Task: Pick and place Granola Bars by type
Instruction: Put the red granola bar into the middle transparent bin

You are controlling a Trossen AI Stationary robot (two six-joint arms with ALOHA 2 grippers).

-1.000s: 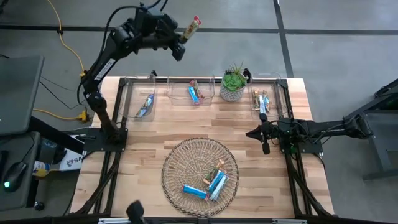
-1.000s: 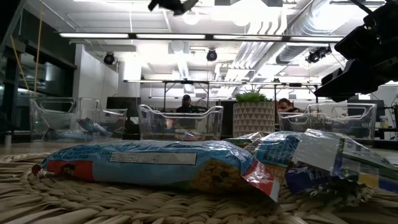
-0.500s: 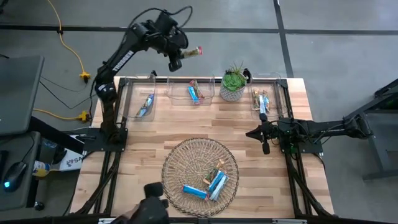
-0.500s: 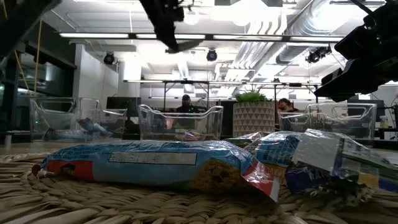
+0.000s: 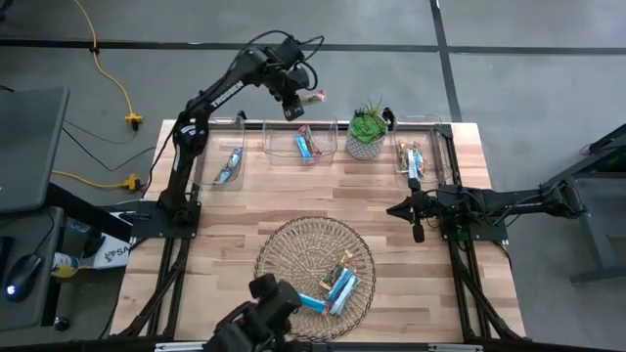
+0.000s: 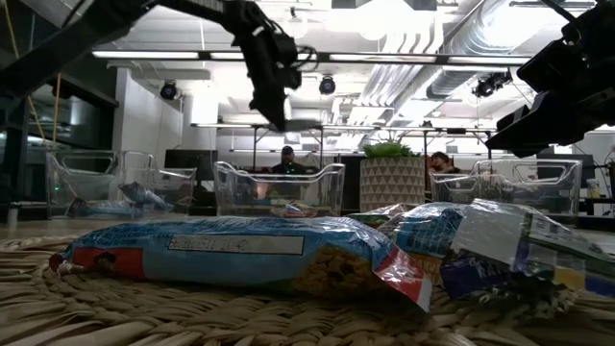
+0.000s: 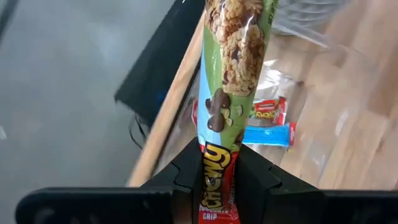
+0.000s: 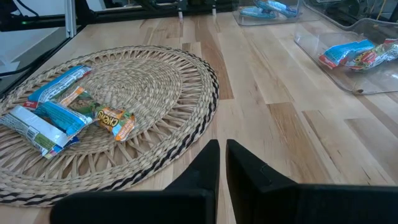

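My left gripper [image 5: 299, 99] hangs above the far edge of the table, over the middle clear bin [image 5: 303, 145], and is shut on a green and red granola bar [image 7: 231, 62]. In that bin lie a blue bar [image 7: 268, 134] and a red-printed one [image 7: 268, 113]. More bars rest in the left bin [image 5: 227, 164] and the right bin [image 5: 412, 158]. Several bars [image 5: 331, 288] lie in the round woven basket [image 5: 284, 244]. My right gripper [image 5: 418, 231] waits shut at the table's right side, touching nothing. My left gripper pinches the bar's red "Chewy" end [image 7: 216, 163] between its two fingers [image 7: 252, 180]. The fingers slant down from above, across the bar's length. The rest of the bar sticks out sideways from the fingertips, lifted clear of the bin and table.
A small green potted plant [image 5: 367, 130] stands between the middle and right bins. A dark shape [image 5: 256, 321] shows at the table's near edge, beside the basket. Bare wood lies between the bins and the basket [image 8: 112, 118].
My left gripper has come down from high behind the table toward the middle bin, shifting toward the table's right and near side and tipping to point more steeply down. The bar has gone with it, still held by one end.
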